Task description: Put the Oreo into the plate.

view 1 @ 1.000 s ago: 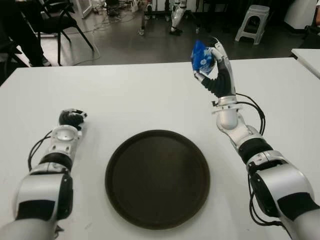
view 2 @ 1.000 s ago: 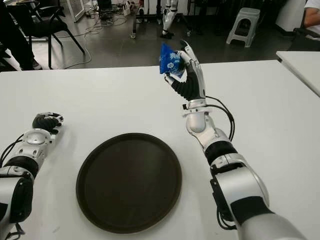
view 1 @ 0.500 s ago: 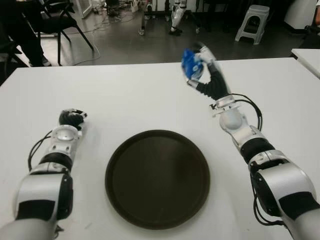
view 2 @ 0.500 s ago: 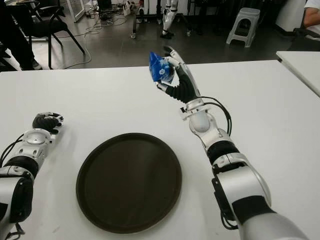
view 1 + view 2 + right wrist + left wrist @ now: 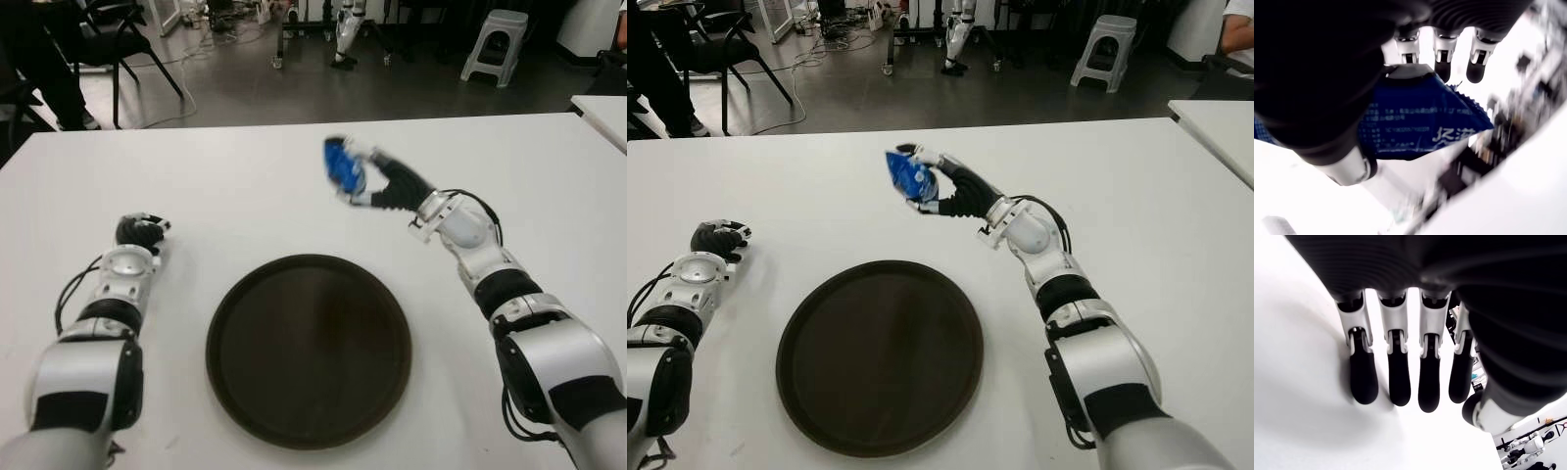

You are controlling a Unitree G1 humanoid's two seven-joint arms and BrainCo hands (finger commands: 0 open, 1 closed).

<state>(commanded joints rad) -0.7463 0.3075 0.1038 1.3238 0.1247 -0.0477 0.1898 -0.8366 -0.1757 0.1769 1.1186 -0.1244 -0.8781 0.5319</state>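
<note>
Since a second ago the right hand (image 5: pixel 939 191) has been swung down and toward the robot's left, from a raised pose at about 1 o'clock of the plate (image 5: pixel 880 357) to a lower one near 12 o'clock. The Oreo (image 5: pixel 910 177), a blue packet, is seen pinched between thumb and curled fingers (image 5: pixel 1442 54), held in the air clear of the surface (image 5: pixel 823 186). The packet is judged to be just beyond the plate's far rim rather than over its middle.

The left hand (image 5: pixel 140 231) is noted at 10 o'clock of the plate, its fingers curled under against the surface with nothing in them.

Progress: pickup done, carry most of the way done. Left to do: packet brought over the plate, lowered, and released. The plate is bare.
</note>
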